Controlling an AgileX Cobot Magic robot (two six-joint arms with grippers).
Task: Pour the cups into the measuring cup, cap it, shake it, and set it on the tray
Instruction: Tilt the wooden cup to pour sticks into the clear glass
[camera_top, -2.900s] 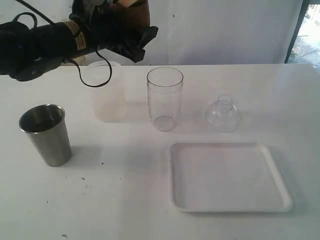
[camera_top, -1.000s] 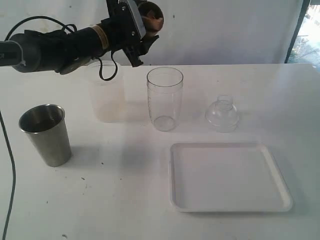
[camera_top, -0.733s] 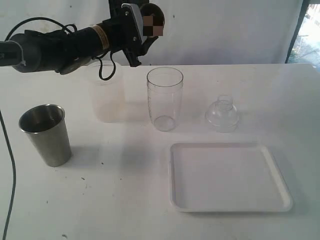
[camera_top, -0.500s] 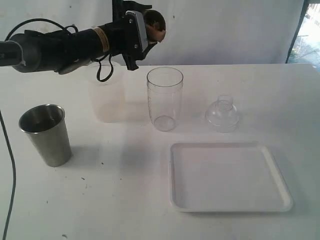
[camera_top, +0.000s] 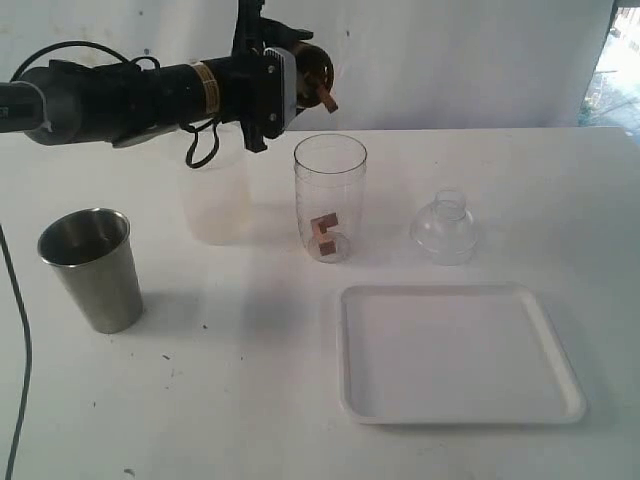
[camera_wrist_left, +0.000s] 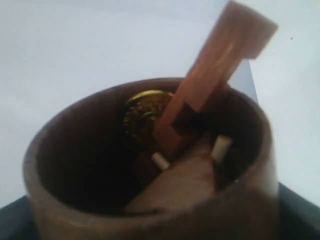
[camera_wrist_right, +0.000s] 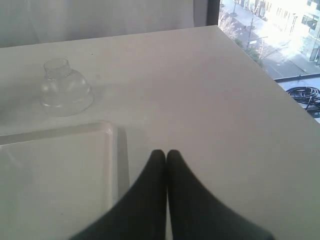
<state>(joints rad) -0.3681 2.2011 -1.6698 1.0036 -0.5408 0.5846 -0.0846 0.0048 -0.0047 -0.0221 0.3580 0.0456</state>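
My left gripper is shut on the small brown wooden cup, held tipped sideways just above and behind the clear measuring cup. In the left wrist view the wooden cup holds a wooden stick, a gold coin and small bits. Two brown pieces lie at the bottom of the measuring cup. The steel tumbler and the frosted plastic cup stand to the left. My right gripper is shut and empty beside the white tray.
The white tray lies at the front right of the white table. A small clear dome lid stands behind it, and this lid also shows in the right wrist view. A table edge runs near the right gripper.
My left gripper has tipped the wooden cup further over the measuring cup. Brown pieces have dropped into the measuring cup, which was empty before. The right gripper stays shut.
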